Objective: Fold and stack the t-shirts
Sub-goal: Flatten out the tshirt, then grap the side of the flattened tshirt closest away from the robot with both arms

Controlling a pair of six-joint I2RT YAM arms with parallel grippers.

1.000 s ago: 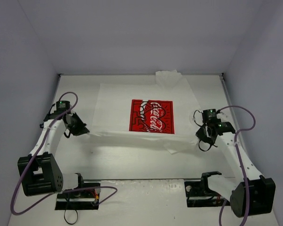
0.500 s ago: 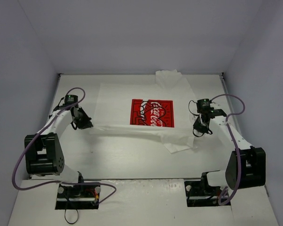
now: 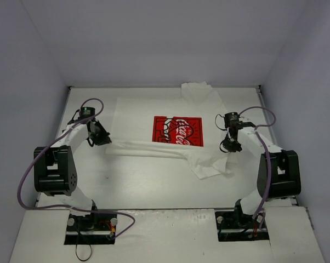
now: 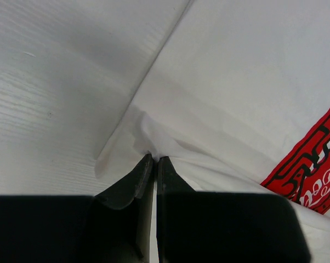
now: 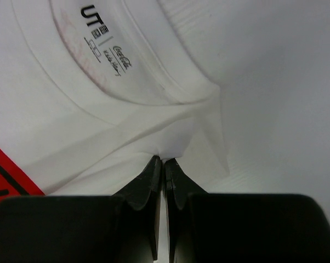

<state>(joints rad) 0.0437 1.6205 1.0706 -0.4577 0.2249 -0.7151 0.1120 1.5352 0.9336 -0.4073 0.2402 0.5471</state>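
One white t-shirt [image 3: 154, 112] lies spread over the middle & far part of the worktop [image 3: 143, 186], chest side up, w/ its red square print [image 3: 178, 131] & white script showing. Its near part is gathered into a raised ridge running left-right btwn the two tools, just on the near side of the print. A loose flap [image 3: 209, 164] of cloth lies flat at near right. A sleeve [image 3: 197, 89] pokes out at the far edge by the back wall [image 3: 165, 44].

Left arm: goes up from its base at near left, big joint held high over the worktop's left side, forearm running fwd & wrist turned inward toward the shirt. The left tool [image 3: 101, 138] sits at the ridge's left end, fingers pressed together on a pinch of white cloth. The wrist view shows fabric drawn up into the tips, worktop surface to the left of the hem, and a corner of the print at far right.

Right arm: approx. mirror pose on the right side. The right tool [image 3: 229, 147] is at the ridge's right end, fingers together & clamped on a fold of the t-shirt. Its wrist view shows the collar w/ a printed neck label [image 5: 107, 46] just beyond the tips.

Purple cables [image 3: 22, 186] loop beside each arm, off the cloth. Side walls stand close outside both arms.
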